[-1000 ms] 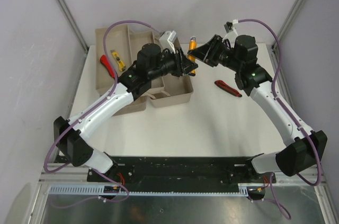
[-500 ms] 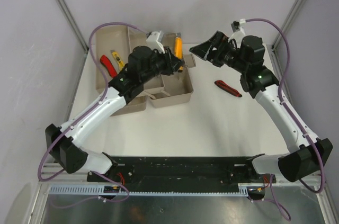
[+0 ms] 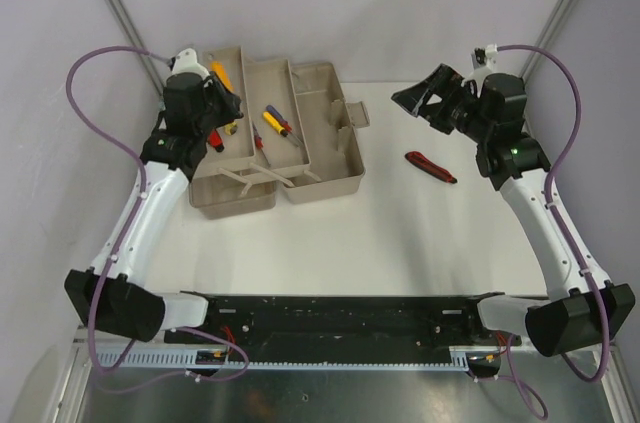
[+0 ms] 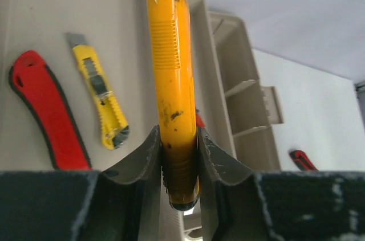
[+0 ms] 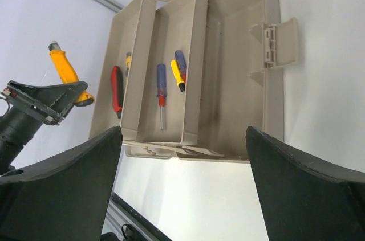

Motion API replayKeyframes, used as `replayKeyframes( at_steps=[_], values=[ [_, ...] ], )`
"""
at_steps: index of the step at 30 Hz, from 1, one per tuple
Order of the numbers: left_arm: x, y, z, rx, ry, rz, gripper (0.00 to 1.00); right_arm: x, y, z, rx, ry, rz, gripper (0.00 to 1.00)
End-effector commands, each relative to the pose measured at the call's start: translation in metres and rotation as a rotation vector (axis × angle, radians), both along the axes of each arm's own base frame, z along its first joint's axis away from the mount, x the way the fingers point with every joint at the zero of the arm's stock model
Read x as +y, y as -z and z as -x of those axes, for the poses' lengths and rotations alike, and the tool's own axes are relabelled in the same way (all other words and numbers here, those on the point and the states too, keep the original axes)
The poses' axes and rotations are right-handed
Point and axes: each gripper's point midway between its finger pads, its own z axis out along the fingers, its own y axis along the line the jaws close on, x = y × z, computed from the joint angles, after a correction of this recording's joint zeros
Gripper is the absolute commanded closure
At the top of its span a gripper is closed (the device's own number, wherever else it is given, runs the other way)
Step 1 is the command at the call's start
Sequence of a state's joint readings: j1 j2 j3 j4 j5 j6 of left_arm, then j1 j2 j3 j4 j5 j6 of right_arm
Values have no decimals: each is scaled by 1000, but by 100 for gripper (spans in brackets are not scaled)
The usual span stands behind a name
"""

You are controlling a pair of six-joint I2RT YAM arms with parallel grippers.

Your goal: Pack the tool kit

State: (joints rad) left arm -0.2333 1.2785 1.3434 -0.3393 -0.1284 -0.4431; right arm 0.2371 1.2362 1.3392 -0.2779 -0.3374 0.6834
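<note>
Left gripper [image 4: 178, 135] above the open beige rectangular plastic toolbox [image 3: 325, 133]. Its 2 jaws are closed to a narrow gap on the lower end of a long yellow-handled tool [image 4: 174, 81] with a ribbed plastic grip. The tool's long axis runs straight out ahead of the fingers [image 4: 149, 150] and roughly parallel to the tray wall, and a short length of metal shank shows at the far tip. Directly beneath this gripper lies the outermost tray. There, on the side away from the toolbox's other compartments, rest a red rubber-edged tool handle [image 4: 48, 113] and a small yellow plastic snap-off cutter [image 4: 100, 96], both roughly parallel to the held handle. Bare tray floor between the cutter and the tray wall appears to be the likely place for release. 2 small blue-handled screwdrivers [image 5: 161, 90] occupy the middle tray. The right gripper [image 3: 420, 93] hangs well apart from the toolbox with jaws spread wide, holding and touching nothing. A slim red-handled tool [image 3: 430, 167] lies unpacked on the white table, below this gripper and towards its arm's base, long axis diagonal; the right arm is clearly the nearer one.
</note>
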Motion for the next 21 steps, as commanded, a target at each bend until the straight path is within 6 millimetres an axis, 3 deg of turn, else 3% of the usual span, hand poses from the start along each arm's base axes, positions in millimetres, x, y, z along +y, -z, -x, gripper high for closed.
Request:
replayKeyframes(
  at_steps=[1, 8, 11, 17, 21],
  values=[
    [13, 11, -13, 86, 31, -37, 96, -8, 4, 1, 5, 16, 20, 7],
    [13, 44, -40, 255, 91, -80, 89, -6, 24, 0, 64, -10, 36, 10],
    [21, 49, -48, 280, 81, -85, 88, -14, 35, -2, 100, 17, 48, 10],
    [38, 53, -56, 300, 69, -132, 97, -27, 46, -5, 138, 55, 53, 11],
    [31, 53, -57, 293, 154, -148, 91, -33, 53, -8, 156, 73, 60, 11]
  ],
)
